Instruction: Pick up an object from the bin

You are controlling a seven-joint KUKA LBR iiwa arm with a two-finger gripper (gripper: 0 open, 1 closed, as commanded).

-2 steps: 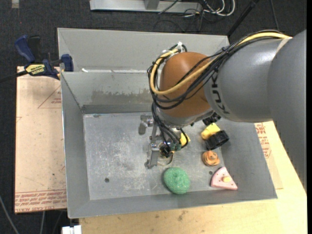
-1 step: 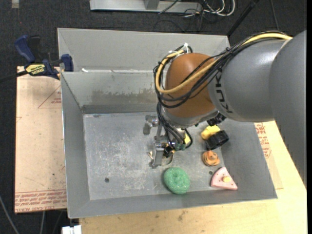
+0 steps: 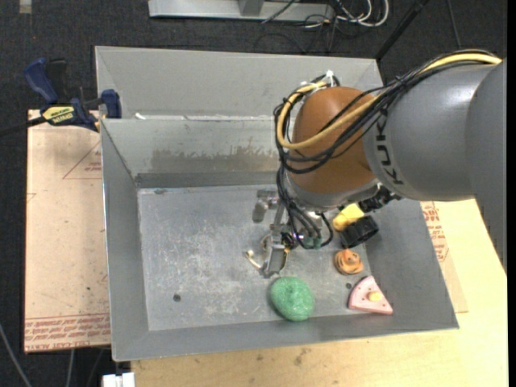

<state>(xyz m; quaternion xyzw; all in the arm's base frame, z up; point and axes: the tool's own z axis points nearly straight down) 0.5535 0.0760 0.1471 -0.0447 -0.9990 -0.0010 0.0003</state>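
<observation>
My gripper (image 3: 263, 235) hangs low over the bin floor just right of the middle, under the arm's orange dome. It is open, with one metal fingertip (image 3: 260, 207) toward the back, the other toward the front, and only bare floor between them. A green fuzzy ball (image 3: 291, 298) lies just in front of the gripper near the front wall, apart from the fingers. A small orange piece (image 3: 348, 261) sits to the right of the gripper.
A pink wedge with a yellow spot (image 3: 369, 296) lies at the front right. A yellow and black thing (image 3: 355, 221) sits under the arm at the right. The bin's left half is bare floor.
</observation>
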